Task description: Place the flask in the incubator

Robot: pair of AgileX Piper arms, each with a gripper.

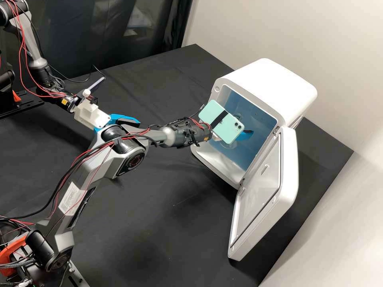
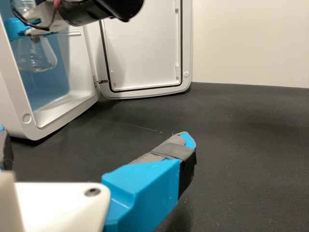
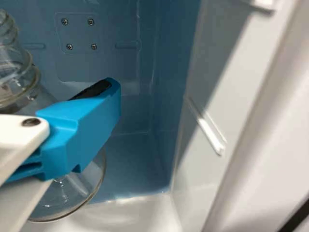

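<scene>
The right arm [image 1: 99,167] is based at the near left corner of the table [image 1: 171,227] and extends rightward to the incubator. Behind its elbow, the left tool [image 1: 121,120] hangs low over the table with its fingers apart and nothing between them. It is well apart from the incubator.

Farther right, a mint-green phone [image 1: 221,121] is strapped to the right wrist at the chamber mouth. The right tool [image 1: 241,136] is inside the white incubator [image 1: 271,87], clenched on the neck of the flask [image 2: 33,53].

The flask is a clear conical vessel, held upright with its long axis vertical and its neck up. It is within the blue-lined chamber, with free space between it and the hinge-side wall. Its base appears to be just above the chamber floor, but contact cannot be confirmed. The door [image 1: 263,187] stands fully open at the right.

Assessment: placement is nearly complete. The remaining move runs straight down along the flask's axis until the base seats. The right tool then releases and withdraws leftward through the mouth.
</scene>
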